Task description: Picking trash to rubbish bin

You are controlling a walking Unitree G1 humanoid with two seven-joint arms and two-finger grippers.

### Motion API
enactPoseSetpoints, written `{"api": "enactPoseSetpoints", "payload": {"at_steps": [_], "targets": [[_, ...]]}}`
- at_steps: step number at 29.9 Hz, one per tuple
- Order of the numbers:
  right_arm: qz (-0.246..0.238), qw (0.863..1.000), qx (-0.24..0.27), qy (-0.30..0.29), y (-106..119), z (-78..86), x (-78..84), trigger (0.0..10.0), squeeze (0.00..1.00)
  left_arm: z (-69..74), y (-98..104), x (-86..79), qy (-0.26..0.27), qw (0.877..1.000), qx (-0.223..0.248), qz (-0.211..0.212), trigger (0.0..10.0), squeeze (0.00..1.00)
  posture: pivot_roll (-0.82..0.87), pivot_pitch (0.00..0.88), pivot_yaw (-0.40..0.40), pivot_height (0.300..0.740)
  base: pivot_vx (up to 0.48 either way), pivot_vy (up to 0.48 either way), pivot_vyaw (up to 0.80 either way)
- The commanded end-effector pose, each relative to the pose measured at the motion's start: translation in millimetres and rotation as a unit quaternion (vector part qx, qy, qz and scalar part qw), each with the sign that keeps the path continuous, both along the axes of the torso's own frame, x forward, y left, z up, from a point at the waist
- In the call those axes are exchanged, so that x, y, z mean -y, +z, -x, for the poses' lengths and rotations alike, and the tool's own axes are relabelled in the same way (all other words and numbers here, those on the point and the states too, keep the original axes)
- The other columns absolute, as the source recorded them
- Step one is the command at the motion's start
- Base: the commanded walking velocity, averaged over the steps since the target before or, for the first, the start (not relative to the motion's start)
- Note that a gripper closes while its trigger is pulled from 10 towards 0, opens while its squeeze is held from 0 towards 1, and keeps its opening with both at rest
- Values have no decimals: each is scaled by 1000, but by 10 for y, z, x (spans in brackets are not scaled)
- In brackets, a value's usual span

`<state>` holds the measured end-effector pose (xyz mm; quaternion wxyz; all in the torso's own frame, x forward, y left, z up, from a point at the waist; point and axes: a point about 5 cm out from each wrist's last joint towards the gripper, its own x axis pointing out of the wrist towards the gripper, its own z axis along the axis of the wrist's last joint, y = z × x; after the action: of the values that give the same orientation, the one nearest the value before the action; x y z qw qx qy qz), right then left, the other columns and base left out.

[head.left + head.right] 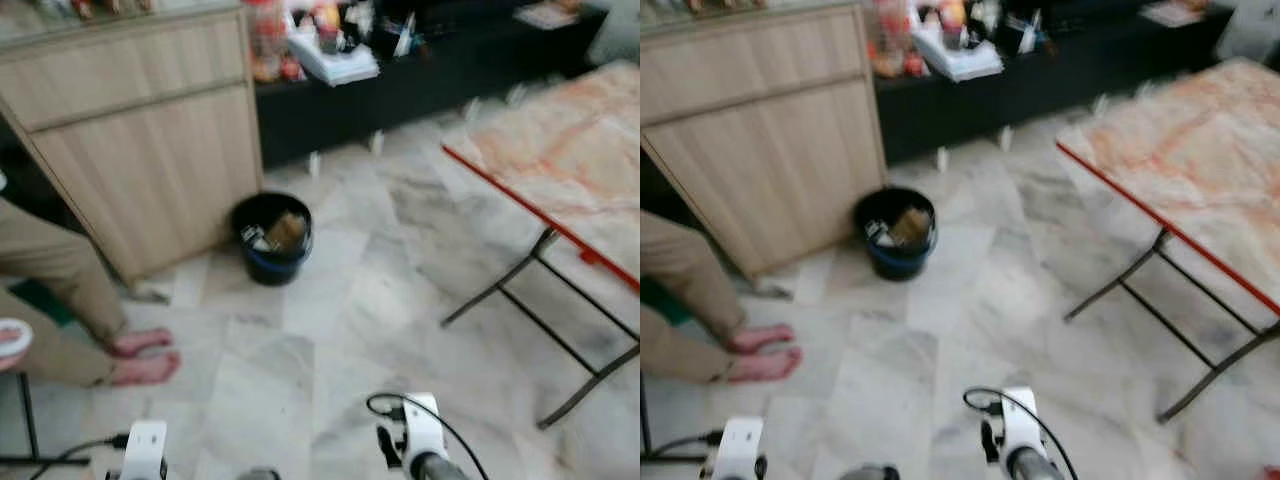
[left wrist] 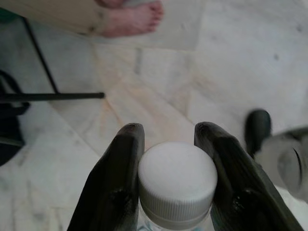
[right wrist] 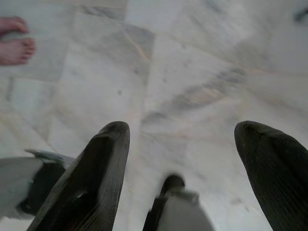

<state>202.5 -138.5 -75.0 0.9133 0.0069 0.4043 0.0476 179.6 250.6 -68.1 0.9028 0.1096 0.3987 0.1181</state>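
With the left end effector (image 2: 168, 192) clamped on the white ribbed cap of a clear plastic bottle (image 2: 176, 185) and the right end effector (image 3: 192, 163) spread empty, approach the round black rubbish bin (image 1: 271, 238) by the pale wooden cabinet (image 1: 140, 150), clear of the person's bare feet (image 1: 143, 356), and release only above its rim.

A pale wooden cabinet (image 1: 140, 150) stands on the grey marble floor (image 1: 330, 330). A person's bare feet (image 1: 145, 357) rest near it — opposite, a red-edged folding desk (image 1: 570, 160).
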Motion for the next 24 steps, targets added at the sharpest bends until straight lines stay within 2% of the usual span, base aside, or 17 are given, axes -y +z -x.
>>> {"api": "enactPoseSetpoints", "payload": {"at_steps": [1, 24], "targets": [[9, 1000, -17, -14, -56, 104, 108, 10000, 0, 56, -39, 28, -6, 1000, -14, -2, 10000, 0, 117, 194, -1, 740, 420, 0, 0], [14, 1000, -18, -1, -52, 92, 74, 10000, 0, 52, -27, -11, -1, 1000, -14, -4, 10000, 0, 134, 188, 5, 740, 411, 0, 0]]}}
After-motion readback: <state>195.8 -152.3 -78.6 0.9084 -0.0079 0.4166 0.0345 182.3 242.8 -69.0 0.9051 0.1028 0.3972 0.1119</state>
